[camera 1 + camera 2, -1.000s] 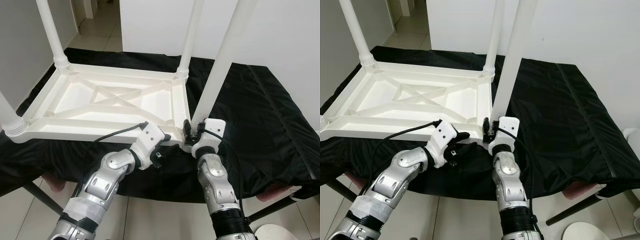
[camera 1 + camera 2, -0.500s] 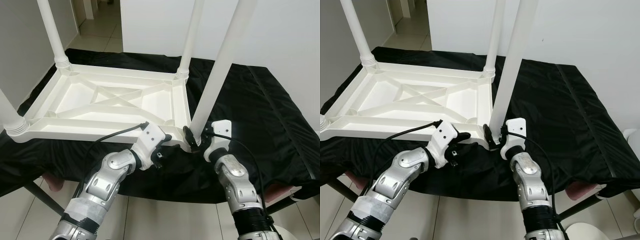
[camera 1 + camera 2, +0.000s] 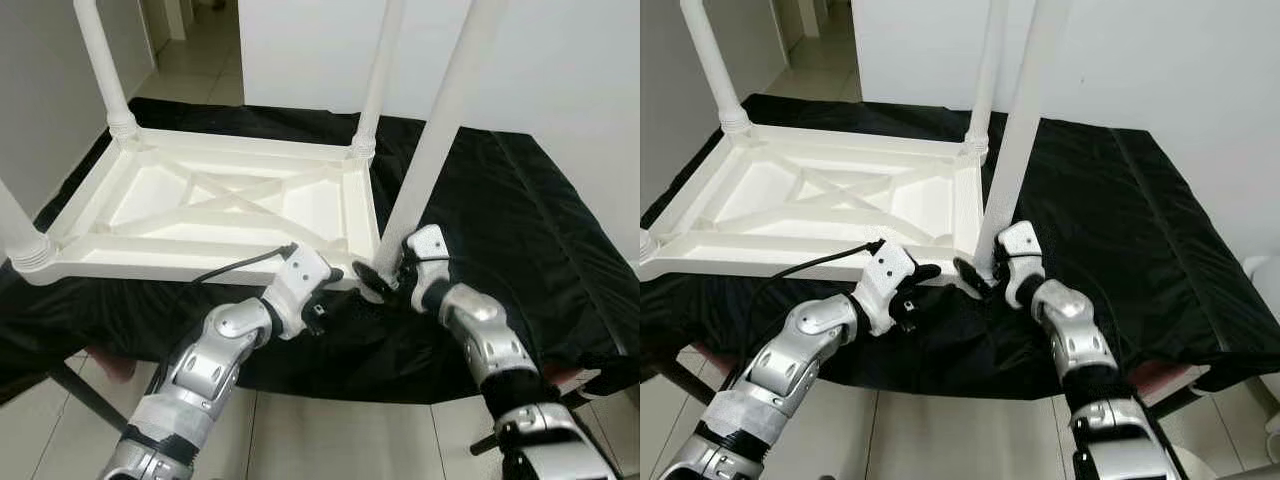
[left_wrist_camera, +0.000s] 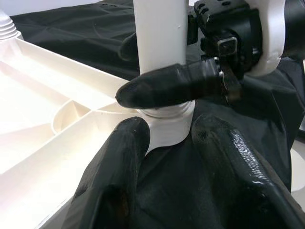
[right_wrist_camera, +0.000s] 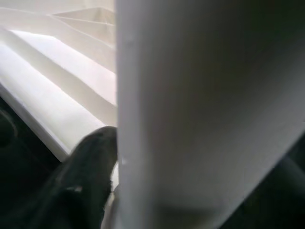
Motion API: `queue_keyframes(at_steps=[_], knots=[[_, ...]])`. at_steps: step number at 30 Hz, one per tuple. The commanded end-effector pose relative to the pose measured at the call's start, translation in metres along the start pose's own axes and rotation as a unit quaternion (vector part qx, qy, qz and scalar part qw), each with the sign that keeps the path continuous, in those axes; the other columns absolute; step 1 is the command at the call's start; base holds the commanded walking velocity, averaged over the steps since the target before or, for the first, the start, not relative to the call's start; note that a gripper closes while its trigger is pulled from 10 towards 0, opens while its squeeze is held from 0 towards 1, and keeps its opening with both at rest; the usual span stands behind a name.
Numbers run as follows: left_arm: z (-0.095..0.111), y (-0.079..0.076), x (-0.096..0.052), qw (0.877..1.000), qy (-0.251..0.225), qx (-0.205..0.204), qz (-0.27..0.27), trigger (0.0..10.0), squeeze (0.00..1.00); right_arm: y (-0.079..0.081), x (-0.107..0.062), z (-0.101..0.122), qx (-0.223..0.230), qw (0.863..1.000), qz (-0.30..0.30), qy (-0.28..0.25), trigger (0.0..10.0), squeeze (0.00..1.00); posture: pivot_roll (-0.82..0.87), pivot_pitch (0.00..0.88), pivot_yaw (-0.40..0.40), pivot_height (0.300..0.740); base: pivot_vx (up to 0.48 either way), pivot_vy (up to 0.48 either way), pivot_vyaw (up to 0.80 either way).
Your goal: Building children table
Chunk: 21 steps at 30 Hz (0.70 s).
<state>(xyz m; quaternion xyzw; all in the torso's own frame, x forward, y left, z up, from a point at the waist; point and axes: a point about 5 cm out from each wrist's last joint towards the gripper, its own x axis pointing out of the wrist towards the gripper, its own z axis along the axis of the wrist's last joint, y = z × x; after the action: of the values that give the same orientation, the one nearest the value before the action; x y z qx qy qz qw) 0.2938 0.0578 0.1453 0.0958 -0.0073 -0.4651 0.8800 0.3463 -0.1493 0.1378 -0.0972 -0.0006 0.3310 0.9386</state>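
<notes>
A white plastic children's table (image 3: 200,262) lies upside down on a black cloth (image 3: 520,220). Three white legs stand in its far left (image 3: 100,60), far right (image 3: 378,70) and near left (image 3: 15,235) corners. A fourth leg (image 3: 440,120) stands tilted in the near right corner socket (image 4: 164,129). My right gripper (image 3: 385,275) is shut on this leg just above the socket, one black finger (image 4: 167,88) wrapped across it. My left gripper (image 3: 335,275) reaches in from the near side and is open just short of the same corner, with nothing between its fingers (image 4: 119,162).
The cloth-covered surface ends at a front edge just under my arms, with tiled floor (image 3: 330,440) below and a dark frame leg (image 3: 85,395) at the lower left. A white wall (image 3: 560,60) stands behind, and a hallway (image 3: 190,40) opens at the far left.
My right forearm has swung out to the right and its wrist has turned, while the gripper stays at the base of the leg. The left arm and the table have not moved.
</notes>
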Motion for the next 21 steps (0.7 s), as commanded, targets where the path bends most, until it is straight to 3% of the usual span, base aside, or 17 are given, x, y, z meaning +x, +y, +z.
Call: queue_keyframes(at_steps=[1, 14, 15, 19, 21], knots=[[0.000, 0.001, 0.000, 1.000, 0.003, 0.002, 0.000, 10.0, 0.00, -0.002, -0.001, -0.006, -0.004, 1.000, 0.012, 0.015, 0.0, 0.00, 0.04, 0.014, -0.061, 0.740, 0.000, 0.000, 0.00], [-0.001, 0.001, -0.001, 1.000, 0.003, -0.001, 0.004, 10.0, 0.00, 0.001, -0.006, -0.018, 0.028, 0.999, 0.024, 0.016, 0.0, 0.00, 0.04, 0.016, -0.064, 0.740, 0.000, 0.000, 0.00], [-0.001, 0.000, -0.001, 1.000, 0.003, -0.001, 0.004, 10.0, 0.00, 0.001, -0.006, -0.019, 0.025, 0.999, 0.025, 0.017, 10.0, 0.00, 0.03, 0.017, -0.062, 0.740, 0.000, 0.000, 0.00], [-0.001, 0.001, 0.000, 1.000, 0.004, 0.001, 0.002, 10.0, 0.00, 0.001, -0.006, -0.020, 0.046, 0.999, 0.007, 0.015, 10.0, 0.00, 0.03, 0.018, -0.061, 0.740, 0.000, 0.000, 0.00], [-0.001, 0.000, 0.000, 1.000, 0.004, 0.000, 0.001, 10.0, 0.00, -0.001, -0.004, -0.018, 0.061, 0.997, -0.035, 0.014, 10.0, 0.00, 0.03, 0.020, -0.061, 0.740, 0.000, 0.000, 0.00]])
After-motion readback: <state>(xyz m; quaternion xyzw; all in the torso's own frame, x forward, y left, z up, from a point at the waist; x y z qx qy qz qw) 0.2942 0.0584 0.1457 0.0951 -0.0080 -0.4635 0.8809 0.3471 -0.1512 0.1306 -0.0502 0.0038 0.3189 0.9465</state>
